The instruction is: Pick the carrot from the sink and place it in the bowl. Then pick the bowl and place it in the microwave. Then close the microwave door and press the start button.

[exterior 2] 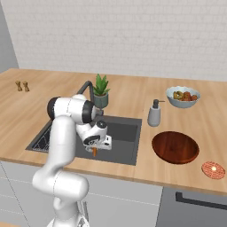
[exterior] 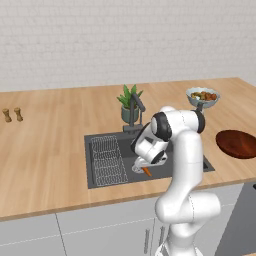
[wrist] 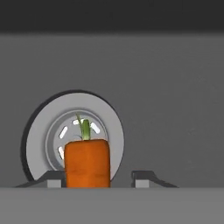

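the dark sink [exterior: 102,142] surrounds the lowered gripper [wrist: 98,179], its round drain [wrist: 72,135] just beyond the tips. the bowl [exterior 2: 175,147] sits well off to its right. jaws part-open, the carrot [wrist: 86,162] between them, against one finger; whether they grip it is unclear.

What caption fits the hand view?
Gripper fingertips flank the carrot above the sink drain.

potted plant [exterior 2: 101,91] standing behind basin; soap dispenser [exterior 2: 154,113] sitting nearby; pale fruit bowl [exterior 2: 182,96] resting further back; two small shakers [exterior: 12,114] standing close together, far left.
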Robot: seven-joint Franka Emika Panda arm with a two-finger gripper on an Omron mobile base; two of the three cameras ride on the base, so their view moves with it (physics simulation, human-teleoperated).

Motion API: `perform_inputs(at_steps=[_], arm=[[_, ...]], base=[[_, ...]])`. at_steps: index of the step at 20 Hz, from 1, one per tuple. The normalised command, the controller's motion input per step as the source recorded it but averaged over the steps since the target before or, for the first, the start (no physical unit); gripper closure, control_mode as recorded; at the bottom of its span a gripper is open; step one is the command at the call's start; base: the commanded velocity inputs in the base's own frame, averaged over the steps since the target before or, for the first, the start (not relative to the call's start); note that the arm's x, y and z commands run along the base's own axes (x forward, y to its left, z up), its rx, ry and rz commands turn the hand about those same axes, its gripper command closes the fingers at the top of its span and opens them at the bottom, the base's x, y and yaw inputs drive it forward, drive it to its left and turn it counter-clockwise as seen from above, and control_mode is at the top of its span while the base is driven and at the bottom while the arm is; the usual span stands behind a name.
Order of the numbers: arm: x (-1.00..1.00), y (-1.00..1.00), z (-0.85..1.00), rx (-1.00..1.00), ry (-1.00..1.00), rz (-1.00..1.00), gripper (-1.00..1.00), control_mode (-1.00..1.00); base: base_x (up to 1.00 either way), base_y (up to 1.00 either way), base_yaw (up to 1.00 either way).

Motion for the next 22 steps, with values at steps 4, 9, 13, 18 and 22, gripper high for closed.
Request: perform_inputs(at_steps=[4, 9, 13, 18, 22], arm=[[0.00, 0.00, -0.07, 0.00, 0.00, 0.00, 1.00, -1.00], [-0.12, 0.00, 0.00, 0.00, 0.00, 0.00, 1.00, -1.00], [-0.20, -0.08, 0.18, 0.00, 0.00, -0.01, 1.00, -1.00], [-0.20, -0.28, 0.57, 0.05, -0.01, 0.00, 1.00, -1.00], [-0.21, -0.26, 0.75, 0.03, -0.01, 0.00, 1.00, -1.00]], base=[[0.00, 0.00, 0.00], [0.00, 0.00, 0.00], [0.00, 0.00, 0.00], [0.00, 0.00, 0.00], [0.00, 0.00, 0.00]])
